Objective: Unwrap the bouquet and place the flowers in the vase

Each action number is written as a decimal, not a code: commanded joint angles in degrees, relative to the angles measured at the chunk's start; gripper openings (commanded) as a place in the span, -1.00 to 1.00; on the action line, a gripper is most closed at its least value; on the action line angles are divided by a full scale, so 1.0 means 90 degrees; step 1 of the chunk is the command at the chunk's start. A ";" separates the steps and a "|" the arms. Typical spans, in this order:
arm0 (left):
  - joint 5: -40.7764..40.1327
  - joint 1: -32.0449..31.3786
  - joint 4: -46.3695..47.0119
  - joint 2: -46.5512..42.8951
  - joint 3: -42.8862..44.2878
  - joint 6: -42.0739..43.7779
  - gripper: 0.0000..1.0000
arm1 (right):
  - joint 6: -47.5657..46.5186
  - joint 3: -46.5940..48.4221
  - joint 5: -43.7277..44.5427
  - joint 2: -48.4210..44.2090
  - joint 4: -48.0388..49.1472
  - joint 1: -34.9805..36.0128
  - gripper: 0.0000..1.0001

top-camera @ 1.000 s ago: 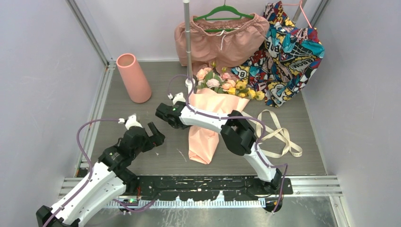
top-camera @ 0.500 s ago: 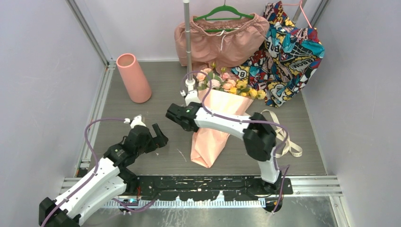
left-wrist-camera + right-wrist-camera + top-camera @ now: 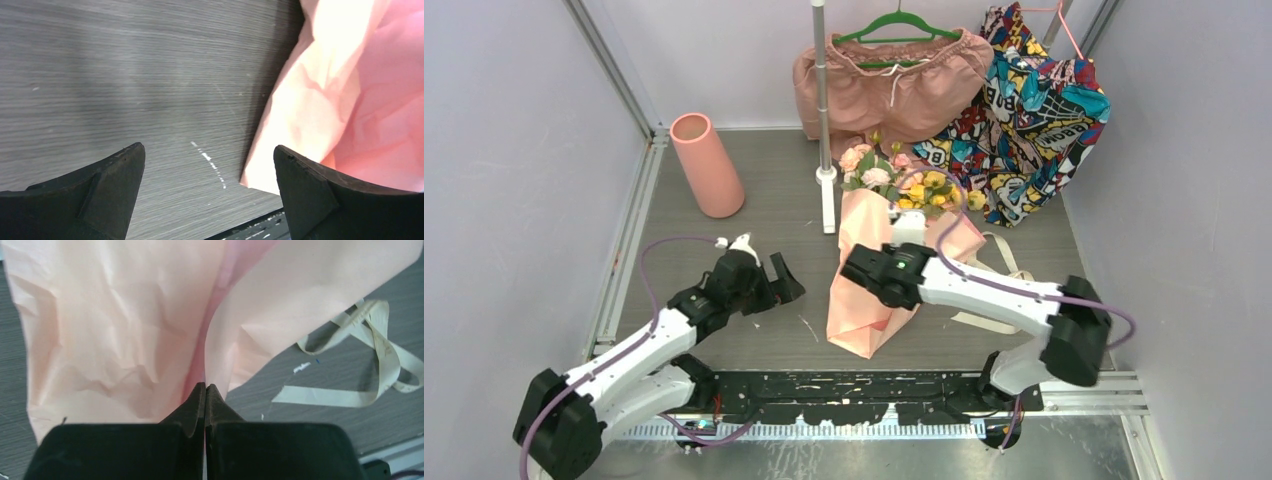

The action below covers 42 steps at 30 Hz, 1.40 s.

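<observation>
Right pincer point(image 3: 205, 390): fingers now pressed together; a second ago they stood part open, off the left side of the cone. The tips meet at the edge of the overlapping flap of the paper wrap point(image 3: 100, 315). I read this as a pinch on that flap, though the sheet between the tips is not itself visible. The arm has swung right, so the pincer sits over the cone's middle.

Left pincer point(image 3: 209, 149): fingers wide apart, holding nothing. It has advanced toward the cone's narrow end and is now just beside it.

Ribbon point(image 3: 350, 390): loose on the worktop point(image 3: 764, 200), right of the cone, so the tie is already off.

Flowers point(image 3: 904, 180): in the wrap, heads toward the back. Vase point(image 3: 707, 165): upright at back left, well apart.

Judgement: the flap grip is set and peeling the paper open is under way.
</observation>
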 commanded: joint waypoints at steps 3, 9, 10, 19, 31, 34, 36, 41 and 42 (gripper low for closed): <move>0.0746 -0.0280 0.1171 0.0790 0.0747 0.0130 0.99 | 0.1514 -0.1419 0.0276 -0.1765 -0.0250 0.0000 -0.99; 0.0930 -0.0489 0.1594 0.1101 0.0907 -0.0024 0.97 | 0.2112 -0.1772 0.0317 -0.2437 -0.1163 -0.0081 -0.92; 0.0930 -0.0517 0.1620 0.1103 0.0934 -0.0026 0.97 | 0.2201 -0.1761 0.0345 -0.2503 -0.1412 -0.0081 -0.80; 0.0900 -0.0570 0.1580 0.1250 0.1037 0.0013 0.97 | 0.2162 -0.1504 0.0392 -0.3484 -0.1697 0.0043 -0.07; 0.1033 -0.0790 0.1776 0.1465 0.1104 -0.0065 0.95 | 0.2182 -0.2435 0.0060 -0.3359 -0.0882 0.0110 -0.25; 0.1131 -0.0851 0.1826 0.1442 0.1148 -0.0090 0.95 | 0.2345 -0.2883 0.0029 -0.3651 -0.0665 0.0107 -0.45; 0.1290 -0.0922 0.1916 0.1445 0.1185 -0.0143 0.94 | 0.2405 -0.2975 0.0054 -0.3944 -0.0660 0.0106 -0.60; 0.1327 -0.1438 0.2052 0.1570 0.1430 -0.0206 0.93 | 0.2216 -0.2881 0.0119 -0.4566 -0.0803 0.0113 -0.99; 0.1335 -0.1563 0.2193 0.1657 0.1479 -0.0239 0.93 | 0.2223 -0.2890 0.0158 -0.4596 -0.0848 0.0108 -0.99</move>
